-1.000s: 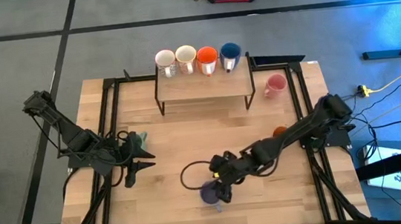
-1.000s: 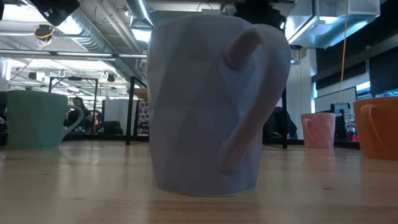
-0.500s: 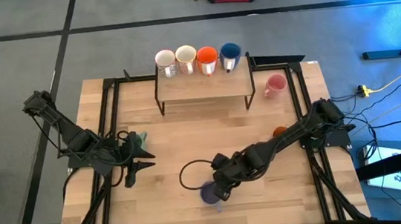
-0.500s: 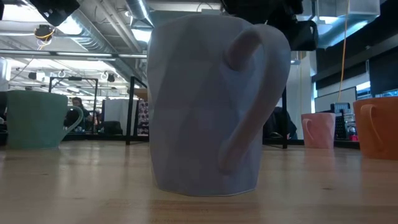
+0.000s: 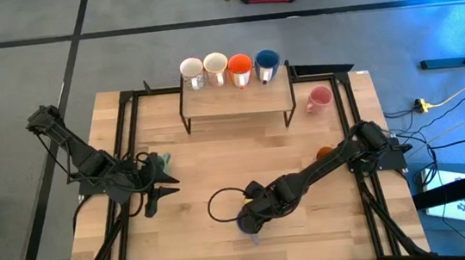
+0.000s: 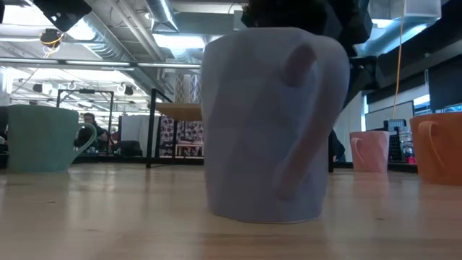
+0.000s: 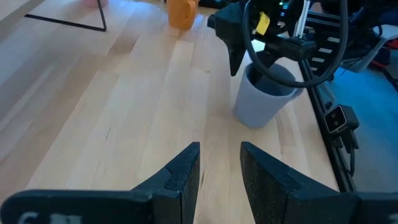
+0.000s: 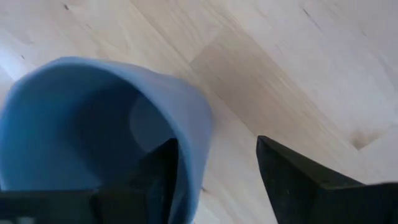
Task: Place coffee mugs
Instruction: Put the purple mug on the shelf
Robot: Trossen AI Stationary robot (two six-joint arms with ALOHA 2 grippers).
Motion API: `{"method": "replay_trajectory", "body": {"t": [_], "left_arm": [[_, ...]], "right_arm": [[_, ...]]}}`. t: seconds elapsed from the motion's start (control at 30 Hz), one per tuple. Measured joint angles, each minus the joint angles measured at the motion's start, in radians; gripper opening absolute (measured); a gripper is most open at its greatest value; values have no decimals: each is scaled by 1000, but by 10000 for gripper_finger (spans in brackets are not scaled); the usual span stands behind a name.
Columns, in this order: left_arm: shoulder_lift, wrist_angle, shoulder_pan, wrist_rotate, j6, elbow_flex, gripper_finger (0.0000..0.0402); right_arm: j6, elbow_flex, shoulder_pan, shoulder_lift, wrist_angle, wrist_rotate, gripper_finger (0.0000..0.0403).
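Observation:
A lavender-grey mug (image 5: 246,224) (image 6: 268,126) stands upright on its base near the table's front, its handle toward the near edge. My right gripper (image 5: 255,214) (image 8: 214,143) is down over its rim, open, astride the wall. My left gripper (image 5: 155,199) (image 7: 220,149) hovers open at the left with nothing between its fingers, next to a pale green mug (image 5: 163,163) (image 6: 43,137). A pink mug (image 5: 319,99) and an amber orange mug (image 5: 324,151) stand at the right. White (image 5: 192,71), cream (image 5: 215,67), bright orange (image 5: 240,67) and blue (image 5: 267,60) mugs stand at the rack's far edge. My right gripper comes from above, pointing steeply down, with one finger (image 8: 158,177) inside the lavender-grey mug and the other (image 8: 292,180) outside. The rim wall (image 8: 196,134) runs between them. The inner finger lies close against the inner wall; the outer one stands off it. The mug sits upright on the table.
A low black-legged wooden rack (image 5: 234,99) stands at the back middle. A black cable loop (image 5: 219,205) hangs just left of the lavender-grey mug. Black frame rails (image 5: 132,158) run along both table sides. Bare wood lies in the middle.
My right gripper has come down onto the lavender-grey mug, tipping more steeply downward and rolling as it came. The mug has slid a little toward the table's right and turned slightly, staying upright.

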Motion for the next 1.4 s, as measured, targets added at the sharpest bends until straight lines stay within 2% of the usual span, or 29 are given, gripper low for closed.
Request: {"method": "replay_trajectory", "body": {"t": [0.2, 0.53, 0.77, 1.07, 1.4], "left_arm": [[0, 0, 0, 0, 0, 0, 110], [0, 0, 0, 0, 0, 0, 110], [0, 0, 0, 0, 0, 0, 110], [0, 0, 0, 0, -1, 0, 110], [0, -5, 0, 2, -2, 0, 110]], "right_arm": [[0, 0, 0, 0, 2, 1, 138], [-31, 0, 0, -1, -3, -2, 10], [-41, 9, 0, -1, -20, 5, 6], [-105, 138, -28, -16, -210, 64, 6], [-146, 173, -112, -182, -346, 182, 4]]}}
